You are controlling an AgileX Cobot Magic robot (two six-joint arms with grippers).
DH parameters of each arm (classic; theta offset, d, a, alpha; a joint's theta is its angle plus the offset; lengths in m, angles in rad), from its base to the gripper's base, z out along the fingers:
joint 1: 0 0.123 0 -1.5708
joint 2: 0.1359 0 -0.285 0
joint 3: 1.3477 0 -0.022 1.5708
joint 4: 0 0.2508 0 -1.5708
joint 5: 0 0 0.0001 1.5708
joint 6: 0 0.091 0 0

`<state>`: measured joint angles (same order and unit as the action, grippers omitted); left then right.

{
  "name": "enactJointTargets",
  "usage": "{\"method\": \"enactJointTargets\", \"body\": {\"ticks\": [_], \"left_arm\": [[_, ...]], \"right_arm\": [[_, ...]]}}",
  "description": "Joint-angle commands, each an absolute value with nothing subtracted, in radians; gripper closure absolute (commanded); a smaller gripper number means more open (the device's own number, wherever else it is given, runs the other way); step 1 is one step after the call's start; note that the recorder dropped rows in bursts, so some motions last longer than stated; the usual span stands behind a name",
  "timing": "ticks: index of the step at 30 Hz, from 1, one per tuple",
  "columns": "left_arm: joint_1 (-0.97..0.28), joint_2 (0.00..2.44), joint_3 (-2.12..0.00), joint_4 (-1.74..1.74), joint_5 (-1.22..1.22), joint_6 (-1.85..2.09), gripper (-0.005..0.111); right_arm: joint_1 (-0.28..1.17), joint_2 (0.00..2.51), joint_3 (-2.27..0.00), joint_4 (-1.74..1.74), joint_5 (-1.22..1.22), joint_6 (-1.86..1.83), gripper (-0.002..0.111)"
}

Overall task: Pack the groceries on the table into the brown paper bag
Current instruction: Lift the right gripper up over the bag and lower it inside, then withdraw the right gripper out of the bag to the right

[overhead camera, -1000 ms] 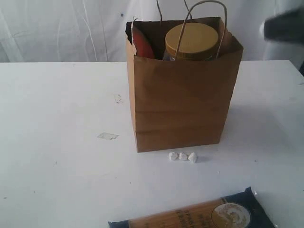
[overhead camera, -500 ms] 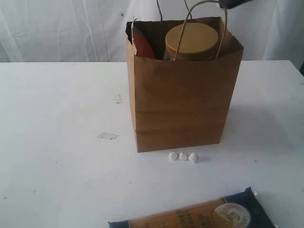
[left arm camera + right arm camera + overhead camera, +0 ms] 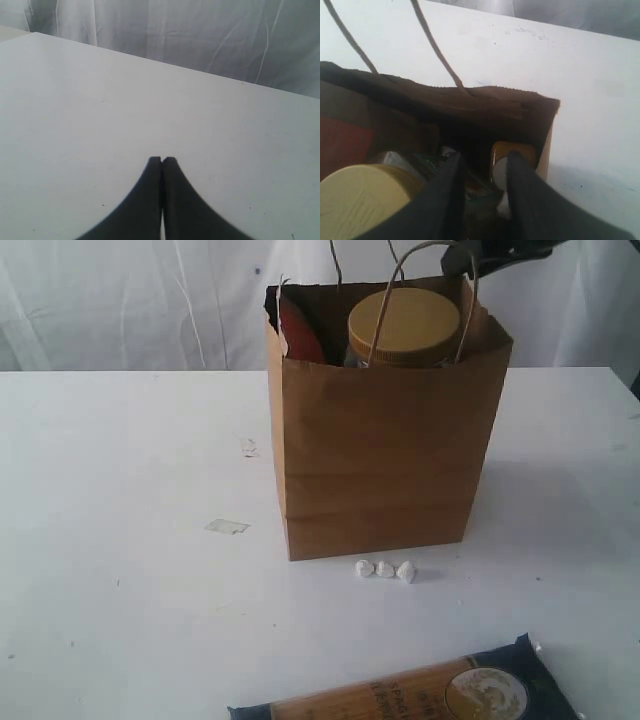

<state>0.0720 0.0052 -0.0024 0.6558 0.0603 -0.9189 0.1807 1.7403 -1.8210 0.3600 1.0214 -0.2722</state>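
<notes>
One packet [image 3: 420, 695], print illegible; left gripper [image 3: 162, 161] closed, right gripper [image 3: 485, 157] parted over bag [image 3: 380, 460].

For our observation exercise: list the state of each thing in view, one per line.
Brown paper bag: upright, top open.
Tan-lidded jar: in bag, lid on.
Orange-brown pouch: in bag.
Dark-blue-and-tan packet: flat on table, unpacked.
Left claw: shut, empty.
Right claw: open over bag's mouth.

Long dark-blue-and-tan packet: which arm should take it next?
Right, probably: the packet lies right of centre in the exterior view, and the right gripper is above the brown paper bag with fingers parted. The left gripper, shut, sits out of that view.
</notes>
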Motion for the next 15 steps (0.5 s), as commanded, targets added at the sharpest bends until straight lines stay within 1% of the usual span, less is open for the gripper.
{"method": "enactJointTargets", "body": {"ticks": [1, 4, 6, 8, 13, 15], "left_arm": [[0.065, 0.000, 0.000, 0.667, 0.052, -0.916, 0.107], [0.065, 0.000, 0.000, 0.667, 0.052, -0.916, 0.107], [0.065, 0.000, 0.000, 0.667, 0.052, -0.916, 0.107], [0.065, 0.000, 0.000, 0.667, 0.052, -0.916, 0.107], [0.065, 0.000, 0.000, 0.667, 0.052, -0.916, 0.107], [0.065, 0.000, 0.000, 0.667, 0.052, -0.916, 0.107]], "right_arm": [[0.177, 1.713, -1.826, 0.365, 1.059, -0.284, 0.080], [0.177, 1.679, -1.826, 0.365, 1.069, -0.284, 0.081], [0.177, 1.647, -1.826, 0.360, 1.064, -0.284, 0.084], [0.177, 1.605, -1.826, 0.323, 1.059, -0.284, 0.089], [0.177, 1.470, -1.811, 0.194, 1.078, -0.200, 0.108], [0.177, 1.400, -1.773, 0.170, 1.043, -0.185, 0.108]]}}
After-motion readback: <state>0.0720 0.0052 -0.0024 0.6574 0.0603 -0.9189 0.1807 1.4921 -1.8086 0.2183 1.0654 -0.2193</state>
